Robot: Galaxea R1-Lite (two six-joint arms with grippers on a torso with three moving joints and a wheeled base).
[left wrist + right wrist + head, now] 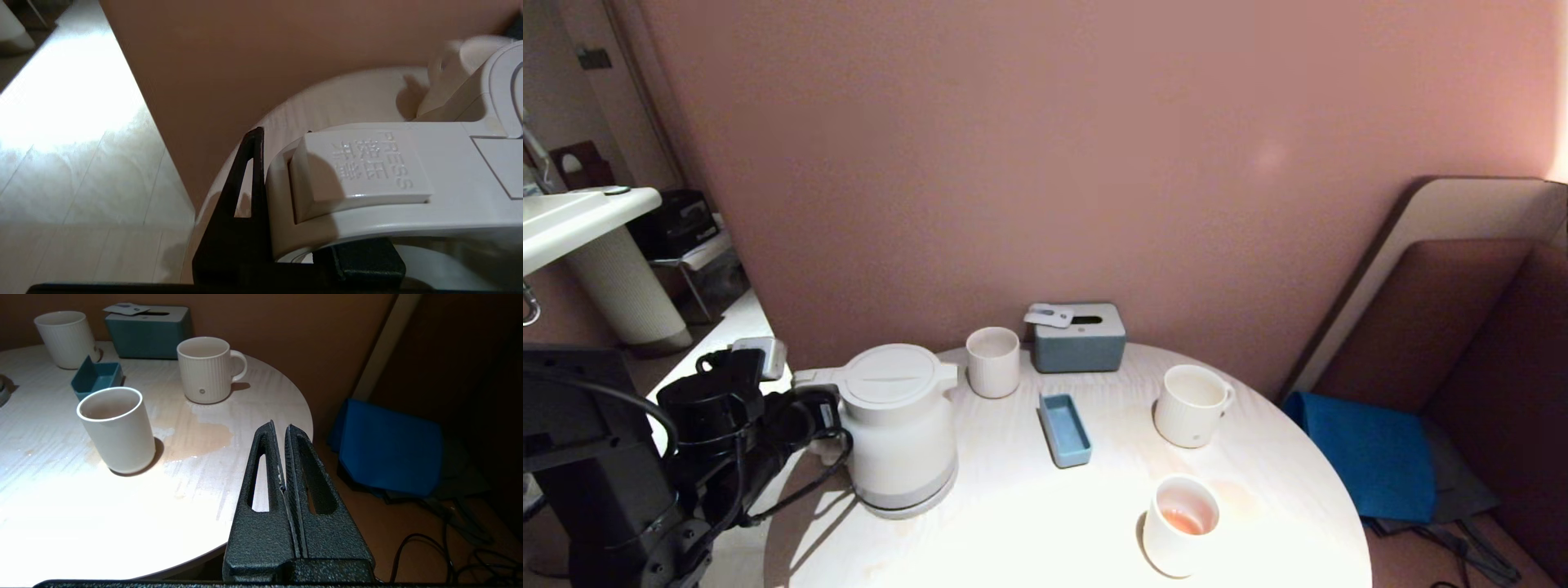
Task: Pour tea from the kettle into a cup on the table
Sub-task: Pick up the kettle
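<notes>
Round tabletop of pale whitish wood grain (1029,531) under everything, with a pale orange-pink wet patch (204,437) lying between the cups, so spillage is the thing to avoid. Large cream-white electric kettle with flat round lid (900,429) standing upright, immediately ahead of the left gripper (813,416). Left gripper clamped around the kettle's squarish loop handle (367,192), 1 finger (249,179) on the outer side, the other underneath. Right gripper (282,457) fully closed on nothing, parked off the table edge, well apart from the work.

Judged: grip made, lift not yet begun. To do well: raise straight up first, keeping the kettle level and the lid button unpressed; carry across away from the gripper toward the white ribbed mug with small loop handle (1191,406), beyond the small blue rectangular tray (1065,429). Keep clear of the 2 other cups: the ribbed white cup (992,362) just beyond the kettle, and the smooth white cup (1178,525) holding a little pale orange-pink tea (1184,520). Bring the spout over the mug's mouth before any tilt, then tip slowly.
</notes>
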